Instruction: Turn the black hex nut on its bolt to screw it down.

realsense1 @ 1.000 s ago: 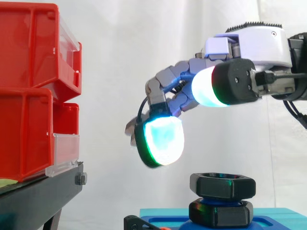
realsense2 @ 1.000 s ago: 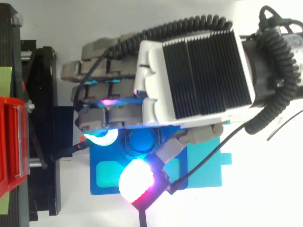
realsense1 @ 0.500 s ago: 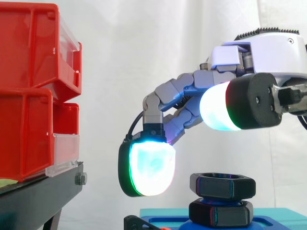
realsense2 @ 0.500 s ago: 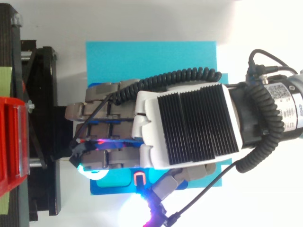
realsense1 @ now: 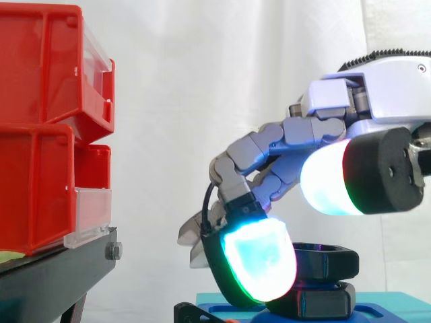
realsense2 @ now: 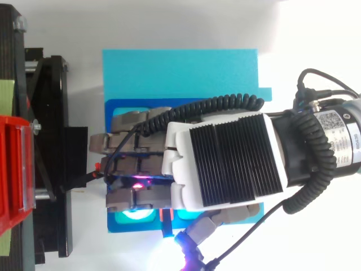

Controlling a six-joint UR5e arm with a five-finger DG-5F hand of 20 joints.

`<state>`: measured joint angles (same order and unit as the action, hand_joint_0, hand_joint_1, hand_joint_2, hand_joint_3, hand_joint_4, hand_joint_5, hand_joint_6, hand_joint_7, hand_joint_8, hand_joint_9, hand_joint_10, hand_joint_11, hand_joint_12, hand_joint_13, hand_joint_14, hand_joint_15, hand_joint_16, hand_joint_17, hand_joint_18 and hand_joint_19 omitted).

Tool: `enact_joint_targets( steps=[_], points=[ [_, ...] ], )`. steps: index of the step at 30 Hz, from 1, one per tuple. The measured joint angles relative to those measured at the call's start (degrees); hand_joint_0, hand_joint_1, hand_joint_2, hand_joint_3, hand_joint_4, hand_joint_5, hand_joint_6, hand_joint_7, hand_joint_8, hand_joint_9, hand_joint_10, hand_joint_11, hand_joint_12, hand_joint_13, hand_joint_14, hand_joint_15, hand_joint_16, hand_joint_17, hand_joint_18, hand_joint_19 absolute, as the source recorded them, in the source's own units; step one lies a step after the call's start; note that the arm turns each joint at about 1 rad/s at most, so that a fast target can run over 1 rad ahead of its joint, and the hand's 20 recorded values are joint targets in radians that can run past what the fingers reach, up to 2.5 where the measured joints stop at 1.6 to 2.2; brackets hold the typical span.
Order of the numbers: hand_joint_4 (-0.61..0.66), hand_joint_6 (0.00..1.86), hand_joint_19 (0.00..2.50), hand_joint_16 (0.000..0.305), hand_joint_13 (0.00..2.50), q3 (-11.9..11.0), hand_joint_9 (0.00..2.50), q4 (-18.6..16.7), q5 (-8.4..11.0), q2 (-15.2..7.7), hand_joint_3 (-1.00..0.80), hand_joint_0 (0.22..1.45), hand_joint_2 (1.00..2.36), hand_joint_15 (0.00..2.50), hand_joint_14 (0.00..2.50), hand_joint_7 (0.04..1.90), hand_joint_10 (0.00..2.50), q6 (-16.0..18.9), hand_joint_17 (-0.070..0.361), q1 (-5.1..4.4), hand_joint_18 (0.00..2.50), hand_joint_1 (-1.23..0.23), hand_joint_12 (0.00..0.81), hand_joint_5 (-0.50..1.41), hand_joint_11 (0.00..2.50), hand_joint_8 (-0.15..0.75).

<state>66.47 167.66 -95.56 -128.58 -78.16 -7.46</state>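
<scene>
Well, the black hex nut point(realsense1: 328, 262) sits just above a second black hex piece point(realsense1: 316, 304) on the blue base point(realsense2: 180, 73). It looks hard, matte and light, with flat sides, so it is best pinched across opposite flats. The hand point(realsense1: 377, 94) hunches over it; whether it has hold, I cannot tell.

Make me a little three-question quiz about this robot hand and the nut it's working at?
1. True or false: the red bins sit on the same base as the black hex nut.
2. In the side view, the hand reaches in from: A) the left, B) the right, C) below.
3. Fill in: the base under the black hex nut is coloured ____.
Key: 1 false, they sit on the black stand; 2 B; 3 blue.
</scene>
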Motion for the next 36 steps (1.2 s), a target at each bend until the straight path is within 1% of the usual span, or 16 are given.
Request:
enact_joint_targets(
  steps=[5, 11, 23, 26, 30, 33, 36],
  points=[
    [0.17, 0.53, 0.28, 0.052, 0.44, -0.01, 0.67, 0.72, -0.32, 0.00, -0.50, 0.50, 1.00, 0.00, 0.00, 1.49, 0.00, -0.13, 0.116, 0.32, 0.44, -0.27, 0.346, -0.03, 0.05, 0.240],
    [0.17, 0.53, 0.28, 0.052, 0.44, 0.01, 0.67, 0.81, -1.88, 0.00, -0.50, 0.49, 1.00, 0.00, 0.00, 1.47, 0.00, -0.56, 0.116, 1.08, 0.45, -0.27, 0.345, -0.03, 0.04, 0.241],
    [0.16, 0.53, 0.28, 0.052, 0.45, 0.02, 0.67, 0.06, -4.36, 0.00, -0.50, 0.50, 1.00, 0.00, 0.00, 1.47, 0.00, -1.29, 0.116, 3.15, 0.44, -0.27, 0.347, -0.03, 0.05, 0.239],
    [0.17, 0.52, 0.28, 0.052, 0.45, 0.02, 0.67, -0.11, -5.13, 0.00, -0.50, 0.50, 1.00, 0.00, 0.00, 1.47, 0.00, -1.36, 0.116, 3.81, 0.44, -0.27, 0.346, -0.03, 0.05, 0.240],
    [0.17, 0.52, 0.28, 0.052, 0.45, 0.01, 0.67, -0.41, -6.44, 0.00, -0.50, 0.50, 1.00, 0.00, 0.00, 1.47, 0.00, -1.49, 0.116, 5.01, 0.44, -0.27, 0.345, -0.03, 0.05, 0.241],
    [0.17, 0.52, 0.29, 0.052, 0.45, 0.00, 0.67, -0.54, -7.07, 0.00, -0.50, 0.49, 1.00, 0.00, 0.00, 1.48, 0.00, -1.58, 0.116, 5.57, 0.44, -0.27, 0.347, -0.03, 0.04, 0.239],
    [0.17, 0.52, 0.28, 0.052, 0.44, -0.01, 0.67, -0.58, -7.33, 0.00, -0.50, 0.49, 1.00, 0.00, 0.00, 1.48, 0.00, -1.60, 0.116, 5.92, 0.44, -0.27, 0.346, -0.03, 0.05, 0.239]
  ],
)
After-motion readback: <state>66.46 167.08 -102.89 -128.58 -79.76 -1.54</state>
